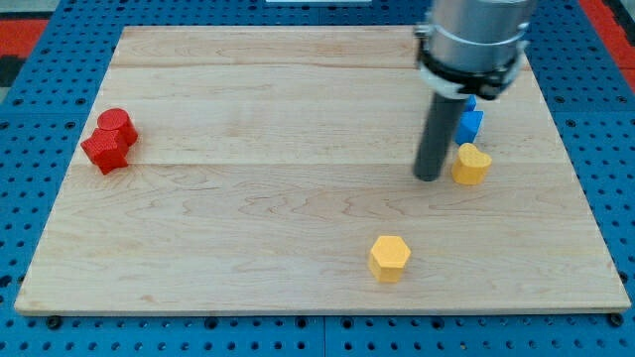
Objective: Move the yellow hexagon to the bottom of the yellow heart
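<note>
The yellow hexagon lies near the bottom of the wooden board, right of centre. The yellow heart lies at the view's right, above and to the right of the hexagon. My tip rests on the board just left of the yellow heart, close to it, and well above the hexagon. The rod hangs from the grey arm body at the view's top right.
A blue block sits just above the yellow heart, partly hidden by the arm. Two red blocks sit touching each other at the board's left edge. The wooden board lies on a blue pegboard.
</note>
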